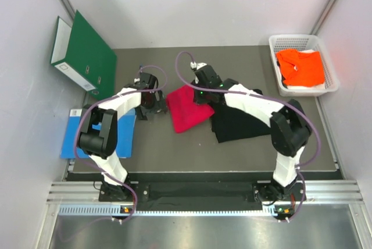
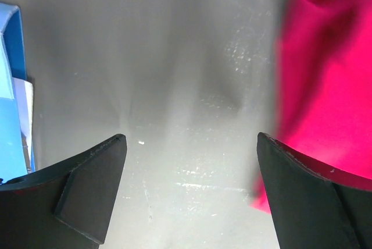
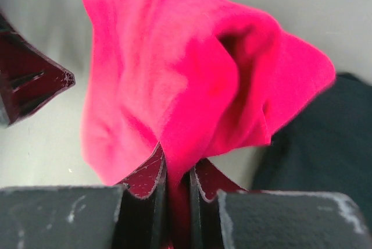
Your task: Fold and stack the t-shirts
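At the tabletop's (image 1: 174,150) 10 o'clock a green binder (image 1: 81,57) leans on the wall, and at 8 o'clock a blue sheet (image 1: 72,135) lies flat; neither belongs to the job. Next comes the left claw (image 2: 190,138). It is spread wide and empty over bare tabletop, with the red shirt (image 1: 189,109) just off at its 3 o'clock, near one finger but not gripped. That shirt sits close to the tabletop's middle as a compact, roughly rectangular bundle that looks folded. The right claw (image 3: 176,167) is nearly closed and pinches the shirt's cloth at the 1 o'clock edge, and the wrist view shows a raised fold bunched above the pinch. The black shirt (image 1: 238,122) lies at the red one's 4 o'clock, touching or slightly under it, flat, neatly folded and partly hidden by the right arm. At the tabletop's 2 o'clock stands a white basket (image 1: 334,80) with the orange shirt (image 1: 301,66) loosely heaped inside. By my reading the task is well under way. The red shirt looks already folded, the black one looks folded too, the orange one has not left the basket, and nothing is stacked. The orange shirt's folding and all of the stacking are left.
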Tool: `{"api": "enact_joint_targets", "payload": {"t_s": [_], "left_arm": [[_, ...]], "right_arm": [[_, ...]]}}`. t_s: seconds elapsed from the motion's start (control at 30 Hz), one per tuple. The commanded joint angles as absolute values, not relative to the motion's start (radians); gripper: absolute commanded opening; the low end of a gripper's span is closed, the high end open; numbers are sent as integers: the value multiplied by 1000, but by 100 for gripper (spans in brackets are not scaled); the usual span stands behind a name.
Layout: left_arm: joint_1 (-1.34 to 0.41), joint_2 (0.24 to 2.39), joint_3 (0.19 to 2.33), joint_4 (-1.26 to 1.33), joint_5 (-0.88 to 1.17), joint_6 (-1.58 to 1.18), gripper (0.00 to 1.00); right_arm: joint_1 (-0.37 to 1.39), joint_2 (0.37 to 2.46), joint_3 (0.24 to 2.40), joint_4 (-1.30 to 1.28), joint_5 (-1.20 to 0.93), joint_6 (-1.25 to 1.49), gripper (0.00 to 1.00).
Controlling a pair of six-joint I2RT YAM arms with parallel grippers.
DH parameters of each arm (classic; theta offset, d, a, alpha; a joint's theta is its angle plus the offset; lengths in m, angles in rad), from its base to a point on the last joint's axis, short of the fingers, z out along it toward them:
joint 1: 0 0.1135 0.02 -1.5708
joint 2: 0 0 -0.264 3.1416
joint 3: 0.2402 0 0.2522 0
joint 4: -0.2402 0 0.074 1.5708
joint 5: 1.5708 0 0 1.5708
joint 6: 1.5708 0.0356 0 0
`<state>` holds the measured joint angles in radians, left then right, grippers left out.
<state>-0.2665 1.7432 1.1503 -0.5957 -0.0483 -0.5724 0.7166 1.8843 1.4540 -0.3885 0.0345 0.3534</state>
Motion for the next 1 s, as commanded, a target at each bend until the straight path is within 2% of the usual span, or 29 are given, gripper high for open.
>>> {"api": "enact_joint_targets", "payload": {"t_s": [0.0, 0.47, 0.6, 0.97], "left_arm": [[-261, 1767, 1121, -588, -57, -577, 98], [-261, 1812, 1091, -557, -37, -571, 98], [-261, 1818, 1094, -555, -34, -572, 98], [-261, 1833, 1092, -552, -32, -572, 98]], "right_arm": [[706, 1711, 1430, -469, 161, 298, 3], [445, 1509, 1168, -494, 184, 281, 5], [338, 1523, 1154, -494, 160, 250, 6], [235, 1543, 1204, -554, 55, 175, 10]]}}
